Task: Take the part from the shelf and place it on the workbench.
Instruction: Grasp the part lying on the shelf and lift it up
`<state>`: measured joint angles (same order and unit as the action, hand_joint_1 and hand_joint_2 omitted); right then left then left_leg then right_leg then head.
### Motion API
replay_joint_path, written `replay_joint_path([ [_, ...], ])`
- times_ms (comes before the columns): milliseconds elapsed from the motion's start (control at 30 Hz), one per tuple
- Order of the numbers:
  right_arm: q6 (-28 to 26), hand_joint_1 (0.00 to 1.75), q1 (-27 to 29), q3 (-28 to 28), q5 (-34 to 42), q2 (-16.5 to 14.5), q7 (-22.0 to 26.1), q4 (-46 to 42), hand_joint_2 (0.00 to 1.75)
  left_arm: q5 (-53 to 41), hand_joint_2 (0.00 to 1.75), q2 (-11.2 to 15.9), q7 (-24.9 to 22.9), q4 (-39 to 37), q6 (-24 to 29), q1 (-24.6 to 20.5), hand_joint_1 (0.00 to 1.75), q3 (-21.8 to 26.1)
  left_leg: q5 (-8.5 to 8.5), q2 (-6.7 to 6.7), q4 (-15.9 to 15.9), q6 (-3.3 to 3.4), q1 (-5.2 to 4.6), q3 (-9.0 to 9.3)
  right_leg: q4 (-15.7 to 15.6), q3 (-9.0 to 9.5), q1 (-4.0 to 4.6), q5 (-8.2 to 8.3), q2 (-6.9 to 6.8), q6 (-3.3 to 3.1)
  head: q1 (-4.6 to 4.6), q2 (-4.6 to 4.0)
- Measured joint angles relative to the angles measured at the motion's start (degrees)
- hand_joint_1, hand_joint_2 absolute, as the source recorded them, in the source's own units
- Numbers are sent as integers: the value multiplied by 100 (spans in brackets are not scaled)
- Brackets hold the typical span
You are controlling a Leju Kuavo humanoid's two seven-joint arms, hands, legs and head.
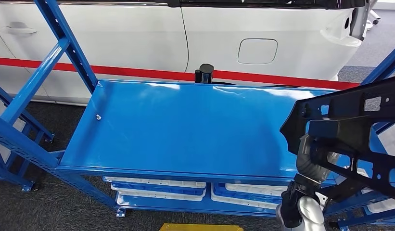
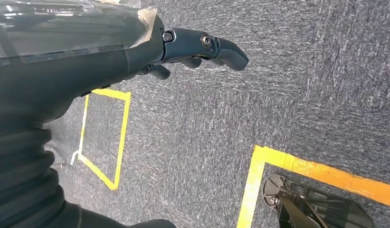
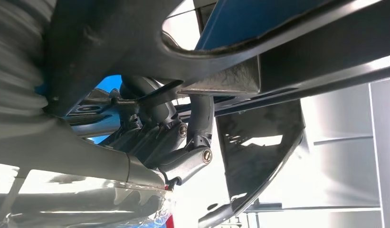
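At the frame's right, the right robot hand (image 1: 314, 161) grips the black part (image 1: 351, 127); carrying step, next lowering it onto the blue bench (image 1: 185, 130).

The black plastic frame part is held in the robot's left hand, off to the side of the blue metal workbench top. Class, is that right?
Not quite. The black plastic frame part is held in the right hand, not the left, as the head view shows. It is indeed off to the side of the blue metal workbench top. The left hand hangs over carpet, holding nothing.
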<state>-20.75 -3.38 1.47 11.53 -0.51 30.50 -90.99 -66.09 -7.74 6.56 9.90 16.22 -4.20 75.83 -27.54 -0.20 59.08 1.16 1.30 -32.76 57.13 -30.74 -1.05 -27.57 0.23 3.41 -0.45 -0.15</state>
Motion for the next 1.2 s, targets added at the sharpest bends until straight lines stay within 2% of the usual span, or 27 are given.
replay_joint_path([
  [367, 2, 175, -16, -72, 72, 27, -9, 0, 175, 59, 175, -2, 33, 0, 13, 1, 0, 66, -8, -1, 8, 10, -29, -5, -7, -1, -22, 4, 0, 7, -3, 0],
  [533, -33, 175, -16, -84, 74, 31, 8, 0, 175, 67, 175, -2, 69, 0, -21, 1, 0, 77, -28, -1, 11, 62, -91, -7, -21, 1, -79, 4, 0, 65, -3, 0],
  [600, -39, 175, -15, -94, 73, 38, 12, 0, 175, 67, 175, -4, 73, -1, -23, 1, 0, 80, 14, 7, -31, 118, -83, 8, -1, -11, -97, -11, -2, 100, -3, 0],
  [667, -56, 175, -17, -113, 70, 54, 24, 0, 175, 67, 175, -7, 82, -2, -29, -1, 0, 80, 72, 24, -85, 174, -48, 29, 311, -153, -104, -197, -6, 70, 15, 0],
  [733, -89, 175, -8, -143, 67, 75, 38, 0, 175, 67, 175, -12, 92, -3, -46, -2, 0, 81, 85, 32, -99, 192, -37, 26, 1036, -485, -99, -529, -8, 9, 35, 0],
  [767, -108, 175, 10, -160, 67, 86, 43, 0, 175, 66, 175, -15, 96, -4, -56, -2, 0, 81, 86, 31, -98, 193, -38, 20, 1392, -651, -98, -645, -8, 6, 38, 0],
  [800, -122, 175, 33, -172, 68, 96, 44, 1, 175, 63, 175, -19, 98, -5, -61, -1, 0, 81, 86, 30, -97, 191, -37, 16, 1607, -756, -99, -685, -9, 29, 37, 0],
  [833, -136, 175, 56, -183, 67, 105, 47, 1, 175, 57, 175, -21, 100, -7, -66, 0, 0, 80, 85, 29, -96, 183, -31, 14, 1589, -752, -106, -625, -10, 77, 38, 0],
  [867, -148, 175, 73, -192, 66, 113, 51, 1, 175, 48, 175, -24, 101, -10, -72, 0, 0, 80, 84, 28, -93, 167, -19, 16, 1350, -641, -118, -490, -13, 142, 38, 0],
  [900, -157, 175, 85, -200, 65, 116, 54, 1, 175, 38, 175, -25, 101, -12, -80, 0, 0, 80, 81, 25, -86, 139, -8, 17, 951, -451, -138, -323, -21, 209, 40, 0],
  [933, -164, 175, 92, -208, 64, 119, 57, 0, 175, 30, 175, -25, 101, -14, -93, -2, 0, 80, 79, 20, -79, 98, -6, 12, 578, -255, -141, -179, -19, 245, 45, 0],
  [967, -168, 175, 108, -214, 64, 120, 58, -3, 175, 25, 175, -24, 100, -16, -105, -4, 0, 80, 79, 14, -71, 54, -13, 10, 320, -127, -133, -75, -7, 242, 46, 0],
  [1000, -172, 175, 125, -219, 64, 121, 59, -6, 175, 23, 175, -22, 100, -16, -116, -6, 0, 80, 81, 7, -59, 8, -28, 1, 186, -64, -122, -38, 9, 201, 49, 0],
  [1033, -175, 175, 144, -221, 65, 121, 61, -9, 175, 23, 175, -21, 99, -17, -123, -8, 0, 80, 90, 0, -54, -30, -41, -9, 181, -69, -103, -35, 30, 142, 44, 0],
  [1100, -180, 175, 171, -226, 65, 121, 61, -14, 175, 23, 175, -23, 99, -18, -127, -8, 0, 80, 88, -5, -34, -86, -29, -29, 179, -115, -128, -28, 43, 32, 13, 0],
  [1133, -180, 175, 178, -227, 65, 118, 61, -15, 175, 23, 175, -22, 98, -19, -127, -8, 0, 80, 12, -3, 33, -103, -13, -61, 181, -136, -138, -7, 41, -21, -4, 0],
  [1167, -180, 175, 182, -229, 64, 116, 61, -17, 175, 23, 175, -22, 98, -19, -127, -9, 0, 80, -139, -1, 198, -115, 0, -126, 177, -158, -145, 18, 38, -87, -19, 0],
  [1200, -180, 175, 185, -232, 64, 115, 62, -18, 175, 23, 175, -21, 98, -20, -127, -10, 0, 80, -363, 2, 490, -123, 7, -240, 175, -187, -134, 45, 32, -149, -25, 0],
])
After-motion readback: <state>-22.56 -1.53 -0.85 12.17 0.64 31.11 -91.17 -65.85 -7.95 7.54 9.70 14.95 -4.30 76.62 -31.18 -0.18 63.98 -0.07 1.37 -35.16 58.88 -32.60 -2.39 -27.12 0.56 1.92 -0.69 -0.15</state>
